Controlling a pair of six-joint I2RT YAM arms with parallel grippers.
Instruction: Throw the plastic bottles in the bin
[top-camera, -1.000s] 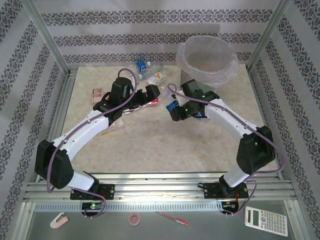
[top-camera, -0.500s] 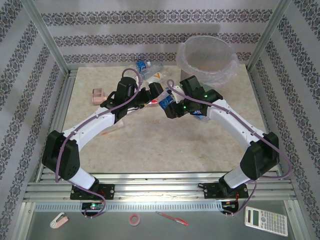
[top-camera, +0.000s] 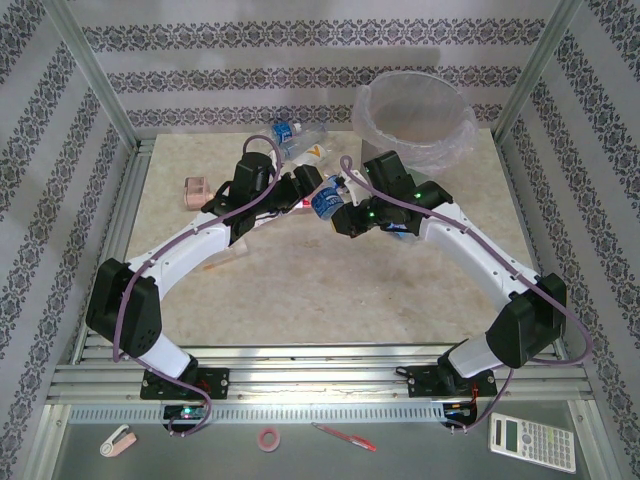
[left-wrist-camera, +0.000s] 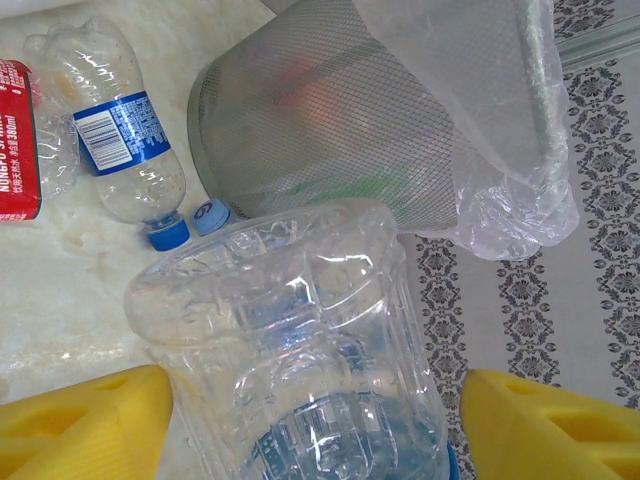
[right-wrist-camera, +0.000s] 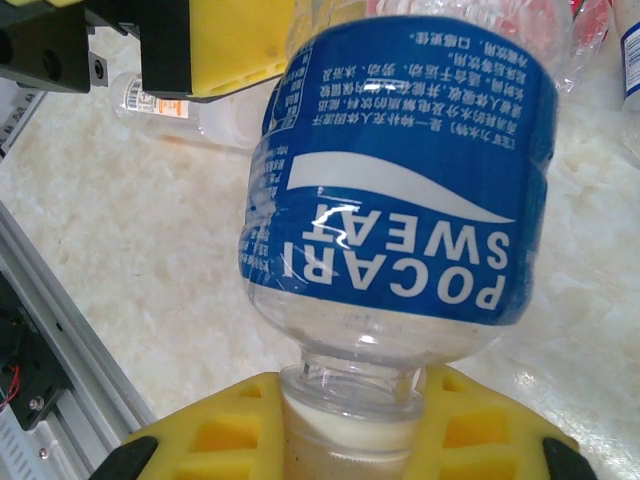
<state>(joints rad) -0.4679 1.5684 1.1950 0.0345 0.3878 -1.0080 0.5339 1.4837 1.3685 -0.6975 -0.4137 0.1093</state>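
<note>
My right gripper is shut on the white-capped neck of a blue-labelled plastic bottle, holding it above the table between the two arms. My left gripper is open, its yellow fingers on either side of that bottle's clear base, with a gap at the right finger. The bin, a grey bucket with a clear bag, stands at the back right and shows behind the base. More plastic bottles lie at the back centre.
A blue-labelled bottle and a red-labelled one lie on the table beside the bin. A pinkish box sits left of the left arm. Metal rails border the table on the left.
The right gripper has closed tighter on the bottle's neck and carried it up and left towards the left gripper. The left jaws have narrowed around the bottle's base.
</note>
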